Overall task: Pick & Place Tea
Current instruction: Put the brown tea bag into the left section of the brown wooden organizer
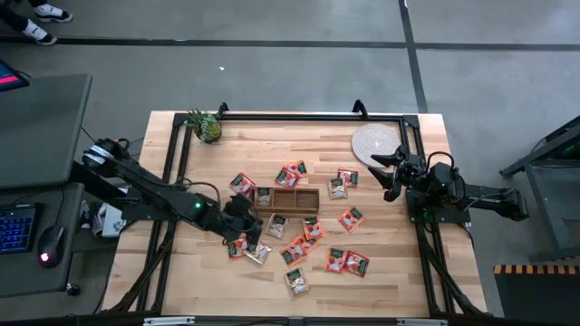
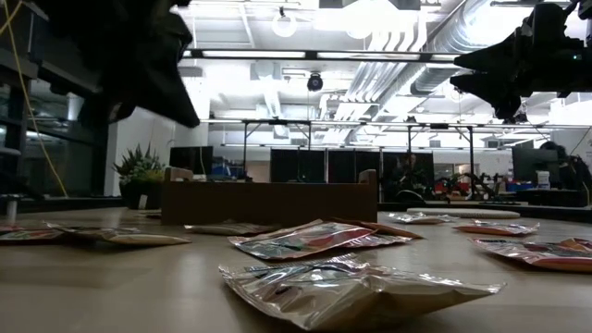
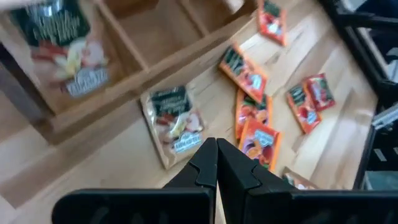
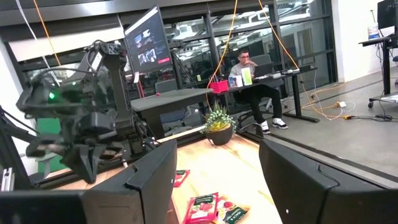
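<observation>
Several orange-red tea sachets (image 1: pixel 313 228) lie flat on the wooden table around a long brown wooden box (image 1: pixel 297 201). One sachet (image 3: pixel 65 53) lies inside an end compartment of the box, and another (image 3: pixel 173 121) lies on the table just by its near wall. My left gripper (image 1: pixel 243 217) hovers near the box's left end with its fingers shut (image 3: pixel 216 155) and nothing between them. My right gripper (image 1: pixel 385 172) waits in the air at the table's right side, open (image 4: pixel 217 177). In the low view the sachets (image 2: pixel 351 289) lie in front of the box (image 2: pixel 268 201).
A round pale woven mat (image 1: pixel 376 142) lies at the far right corner and a small pineapple plant (image 1: pixel 207 127) stands at the far left corner. Black frame rails (image 1: pixel 290 115) run along the table's edges. A person (image 4: pixel 249 81) sits at a desk beyond the table.
</observation>
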